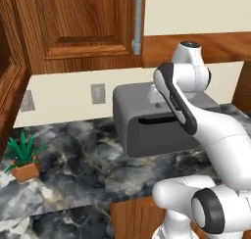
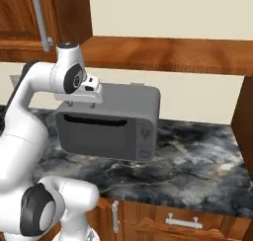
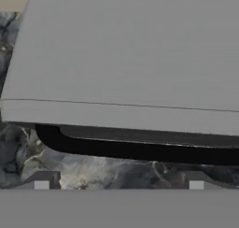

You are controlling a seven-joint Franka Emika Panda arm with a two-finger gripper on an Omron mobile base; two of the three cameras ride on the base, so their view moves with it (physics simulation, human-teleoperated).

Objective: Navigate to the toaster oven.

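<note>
The toaster oven [image 1: 147, 130] is a matte grey box with rounded corners and a long dark handle slot across its front. It stands on the dark marble counter [image 1: 73, 155] against the back wall, straight ahead of the base. From the right it [image 2: 113, 121] shows small controls on its front right. My gripper [image 2: 80, 105] hangs just above the oven's top near its front edge. In the hand view the grey top [image 3: 140, 54] and dark slot lie below the gripper [image 3: 119, 182], whose fingertips [image 3: 42, 181] stand wide apart, open and holding nothing.
A small potted plant [image 1: 23, 159] sits on the counter at the left. Wooden upper cabinets [image 1: 73, 22] hang above, with a wall outlet [image 1: 98, 93] below them. A wood panel [image 2: 244, 121] closes the counter's right end. Drawers with handles [image 2: 183, 220] are under the counter.
</note>
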